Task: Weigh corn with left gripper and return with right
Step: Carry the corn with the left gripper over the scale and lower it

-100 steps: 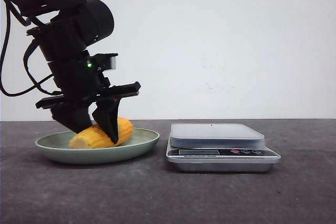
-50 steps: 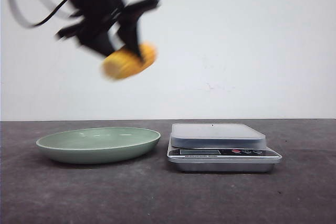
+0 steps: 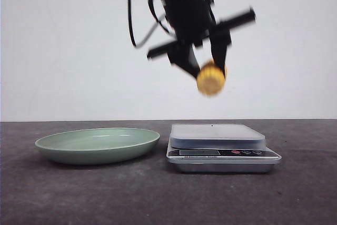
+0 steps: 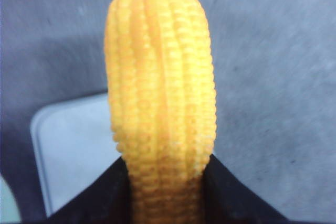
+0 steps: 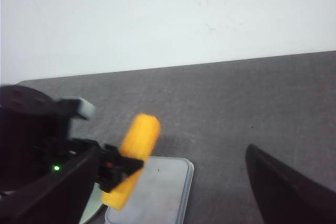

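**Now aloft: corn over the scale**

Up in the air, the left gripper [image 3: 206, 62] is clenched on the corn [image 3: 210, 78], which hangs above the scale [image 3: 223, 147], well clear of its platform. Beside the scale, the green plate [image 3: 98, 146] rests on the dark table [image 3: 158, 193]. A finger [image 5: 283, 192] of the right gripper shows, and so does the other; that claw is wide open.

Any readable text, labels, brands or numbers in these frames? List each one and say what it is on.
None can be read.
Scale: a dark display strip, a faint line of print under it and small buttons on the front panel, all too small to read.
Corn, left gripper, plate: no markings visible.
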`<state>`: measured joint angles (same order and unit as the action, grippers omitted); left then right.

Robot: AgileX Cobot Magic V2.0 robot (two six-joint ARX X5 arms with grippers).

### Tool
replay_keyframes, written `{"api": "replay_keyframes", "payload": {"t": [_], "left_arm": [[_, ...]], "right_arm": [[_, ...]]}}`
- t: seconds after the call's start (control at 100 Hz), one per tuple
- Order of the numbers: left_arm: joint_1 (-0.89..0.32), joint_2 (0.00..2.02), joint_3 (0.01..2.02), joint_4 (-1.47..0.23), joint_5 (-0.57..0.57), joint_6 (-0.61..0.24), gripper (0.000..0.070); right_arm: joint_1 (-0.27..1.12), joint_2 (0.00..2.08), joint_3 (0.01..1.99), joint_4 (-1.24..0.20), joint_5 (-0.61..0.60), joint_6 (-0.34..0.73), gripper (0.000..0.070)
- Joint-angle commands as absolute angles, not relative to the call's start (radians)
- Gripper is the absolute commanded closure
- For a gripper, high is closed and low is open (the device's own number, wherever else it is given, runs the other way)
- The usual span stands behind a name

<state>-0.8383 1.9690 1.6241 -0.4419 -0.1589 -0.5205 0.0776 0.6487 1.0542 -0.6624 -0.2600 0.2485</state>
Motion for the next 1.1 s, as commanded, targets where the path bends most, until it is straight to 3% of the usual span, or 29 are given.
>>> {"api": "replay_keyframes", "payload": {"t": [0.0, 0.25, 0.38, 0.61, 0.73, 0.77, 1.0, 1.09], "left_arm": [[-0.849, 2.003, 1.657, -0.435, -0.165, -0.55, 0.0689], [-0.847, 2.07, 1.657, -0.458, -0.165, -0.569, 0.0688], [-0.846, 2.075, 1.657, -0.453, -0.165, -0.548, 0.0618], [-0.838, 2.079, 1.657, -0.457, -0.163, -0.533, 0.0616], [-0.838, 2.08, 1.657, -0.459, -0.161, -0.524, 0.0456], [-0.838, 2.08, 1.657, -0.462, -0.16, -0.523, 0.0432], [-0.838, 2.08, 1.657, -0.467, -0.161, -0.509, 0.0424], [-0.838, 2.08, 1.657, -0.468, -0.16, -0.509, 0.0378]], "right_arm": [[0.079, 0.651, 1.074, -0.66, -0.262, 0.233, 0.0156], [0.079, 0.651, 1.074, -0.661, -0.262, 0.227, 0.0156], [0.079, 0.651, 1.074, -0.665, -0.262, 0.224, 0.0156], [0.079, 0.652, 1.074, -0.667, -0.261, 0.223, 0.0156], [0.079, 0.652, 1.074, -0.667, -0.26, 0.223, 0.0156], [0.079, 0.652, 1.074, -0.667, -0.26, 0.223, 0.0156], [0.079, 0.651, 1.074, -0.667, -0.26, 0.223, 0.0156], [0.079, 0.651, 1.074, -0.667, -0.26, 0.222, 0.0156]]}}
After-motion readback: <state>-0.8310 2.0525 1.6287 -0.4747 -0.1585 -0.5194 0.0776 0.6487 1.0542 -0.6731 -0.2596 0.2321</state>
